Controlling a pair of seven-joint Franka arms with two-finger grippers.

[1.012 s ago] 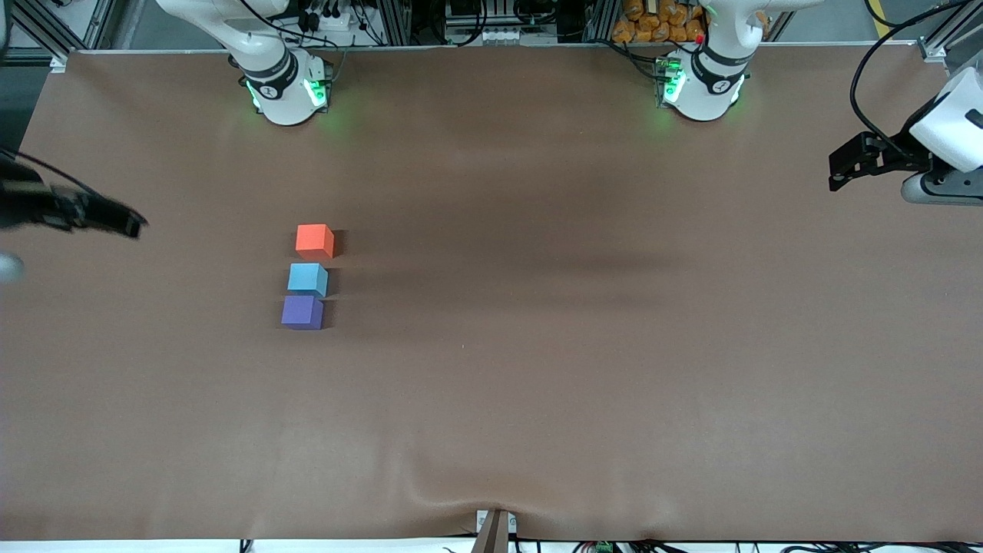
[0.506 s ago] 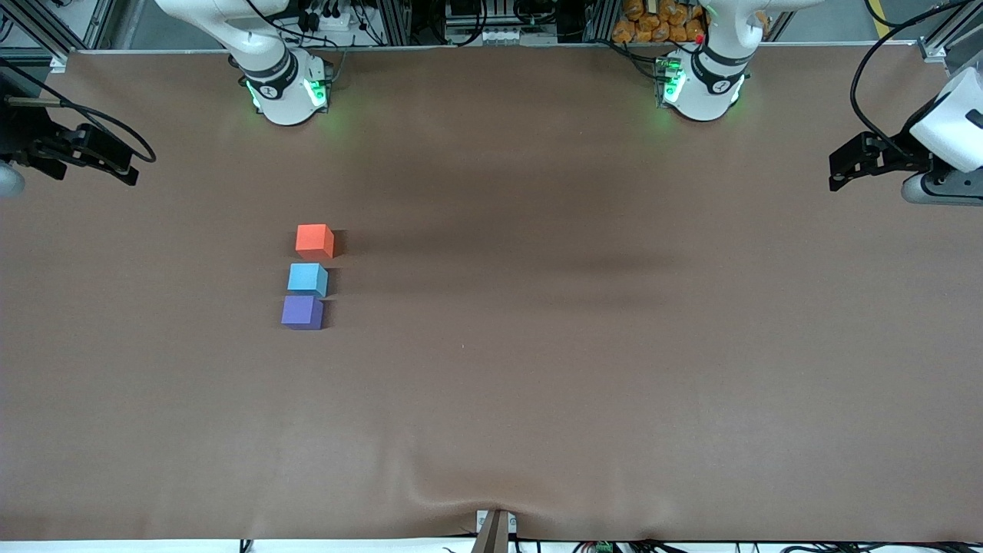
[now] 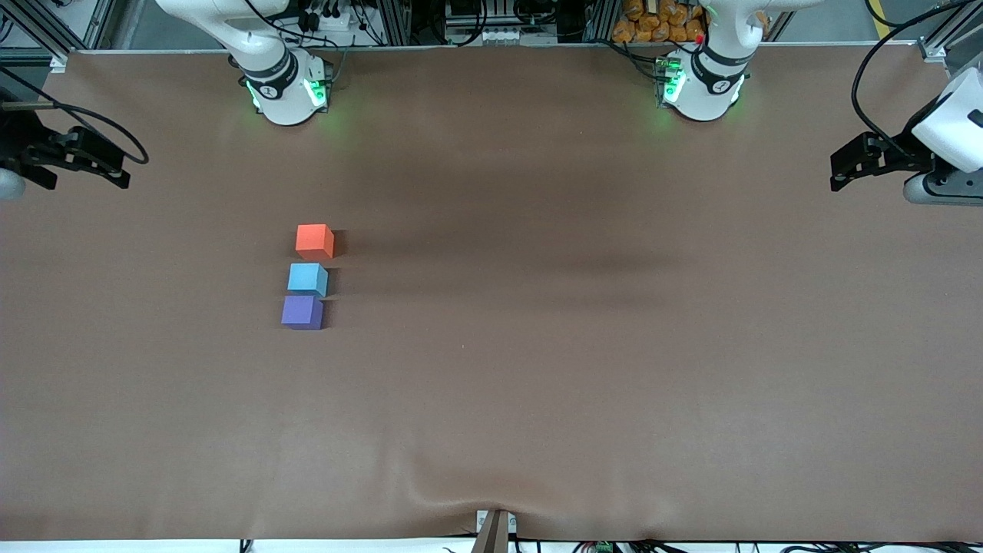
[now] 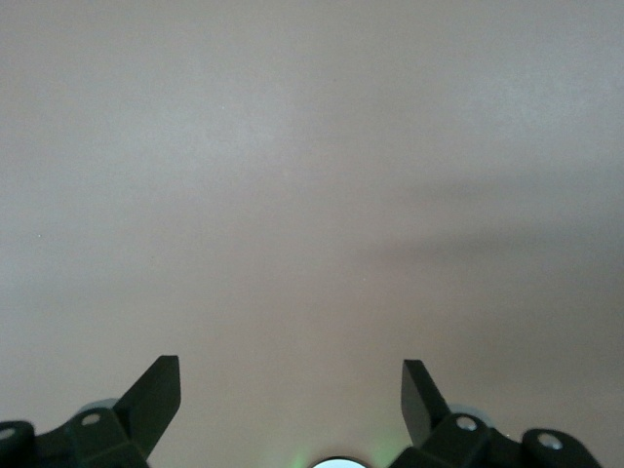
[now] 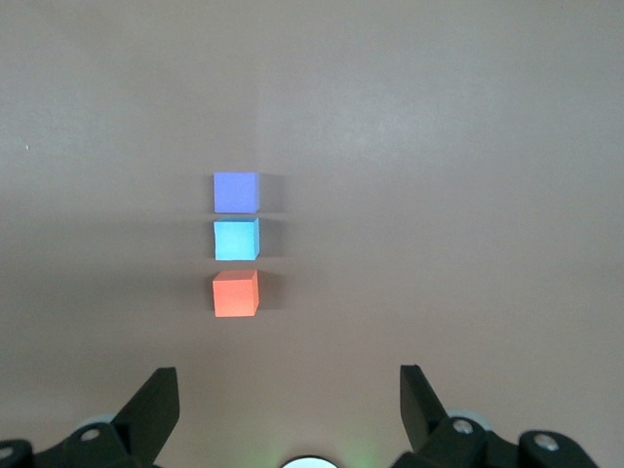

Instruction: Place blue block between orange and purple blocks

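My right gripper (image 3: 115,170) has pulled back from beside the blocks over the last second: it was lower at the left edge of the front view, and now it hangs higher up that edge, over the bare table (image 3: 537,384), fingers spread and empty. In its wrist view the fingertips (image 5: 156,400) stand wide apart at the bottom of the frame with nothing between them.

The blue block (image 3: 308,279) sits in mid-left of the front view, in a column with the orange block (image 3: 315,240) above it and the purple block (image 3: 302,312) below. Blue looks to be touching purple or just beside it, with a thin gap to orange. None of the three has shifted in that second. I judge the placing done and this withdrawal the closing move.

My left gripper (image 3: 845,165) waits at the right edge, jaws parted and empty, its camera seeing only table.

No containers are in view.
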